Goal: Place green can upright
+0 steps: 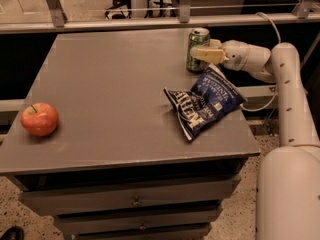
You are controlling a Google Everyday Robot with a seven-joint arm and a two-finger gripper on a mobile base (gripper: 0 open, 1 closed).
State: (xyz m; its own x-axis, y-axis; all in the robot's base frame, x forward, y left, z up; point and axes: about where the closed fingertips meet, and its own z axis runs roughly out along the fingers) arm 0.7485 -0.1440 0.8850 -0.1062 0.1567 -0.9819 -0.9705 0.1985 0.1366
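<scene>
The green can stands upright at the far side of the surface. The pincer comes in from the right and opens beside it.

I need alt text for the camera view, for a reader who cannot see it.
A green can stands upright at the far right of a grey table, with the robot's gripper at its right side. A blue chip bag lies nearer; a red apple sits at the left edge.
</scene>
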